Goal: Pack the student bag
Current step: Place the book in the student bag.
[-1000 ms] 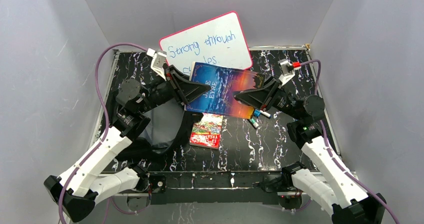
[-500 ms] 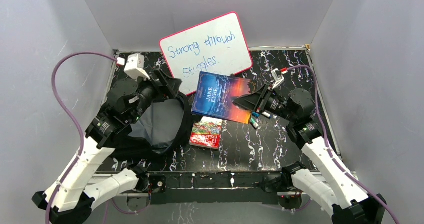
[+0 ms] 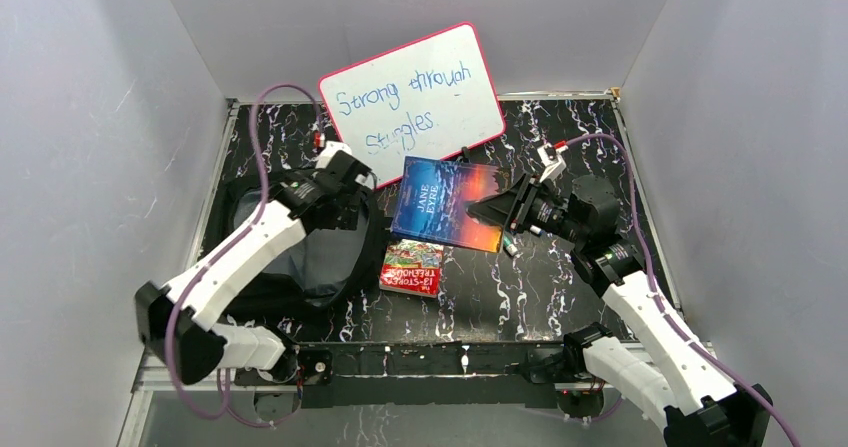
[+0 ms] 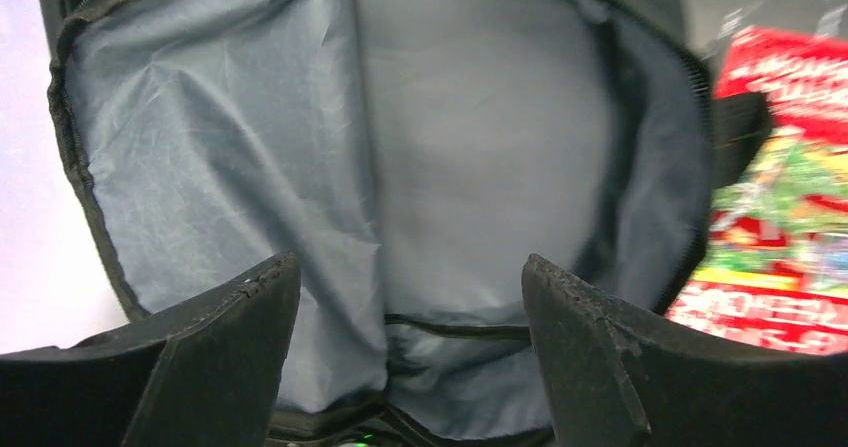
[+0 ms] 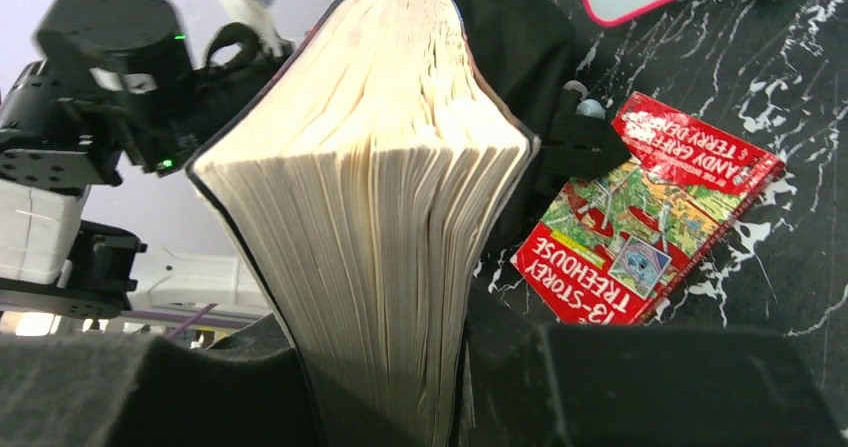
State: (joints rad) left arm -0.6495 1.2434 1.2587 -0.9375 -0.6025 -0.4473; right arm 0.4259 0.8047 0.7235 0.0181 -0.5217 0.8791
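Note:
The student bag (image 3: 300, 262) lies open at the left of the table, its grey lining (image 4: 400, 137) filling the left wrist view. My left gripper (image 3: 350, 195) (image 4: 410, 277) hangs over the bag's mouth, open, with only lining between its fingers. My right gripper (image 3: 482, 208) (image 5: 400, 367) is shut on the right edge of the blue Jane Eyre book (image 3: 445, 202), holding it above the table just right of the bag. The book's page edges (image 5: 390, 217) stand between the jaws.
A red Treehouse book (image 3: 412, 267) (image 5: 660, 222) (image 4: 790, 217) lies flat beside the bag's right rim. A pink-rimmed whiteboard (image 3: 415, 92) leans against the back wall. Markers (image 3: 511, 244) lie under my right gripper. Grey walls close in on three sides.
My left gripper let go of the blue book's left edge, opened wide and swung back over the bag. My right gripper lowered the book slightly, holding it alone.

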